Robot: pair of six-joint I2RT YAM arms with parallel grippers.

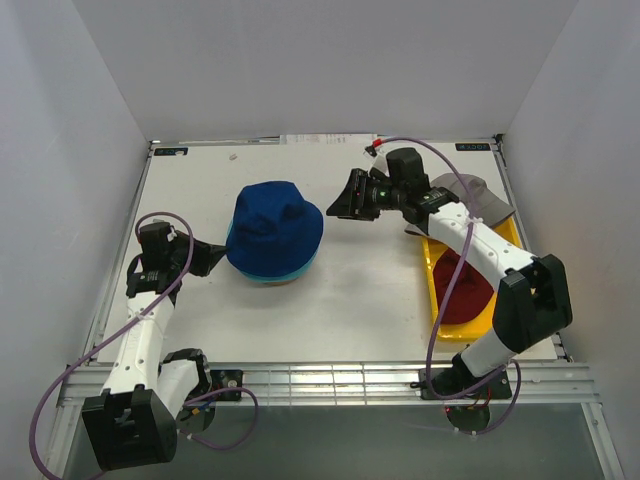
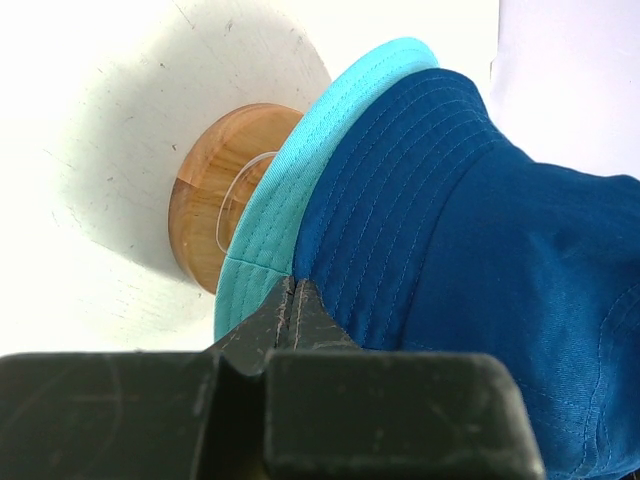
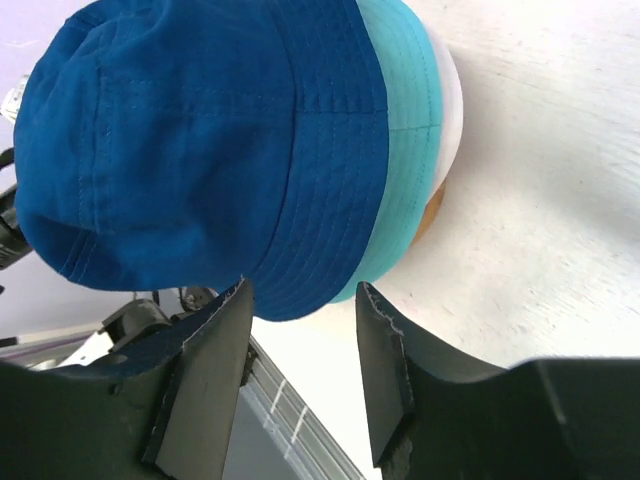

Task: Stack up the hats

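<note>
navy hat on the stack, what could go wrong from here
1. The shut left claw sits right at the brims of the navy hat and teal hat; pulling away, it could snag them and skew the stack on the wooden stand.
2. The open right claw is close to the navy brim and could nudge it.
3. Adding the red hat and grey hat may shift the pile.

White walls [image 1: 300,60] enclose the scuffed white table [image 1: 340,310] on its left, far and right; a metal rail [image 1: 350,379] edges its near side.
</note>
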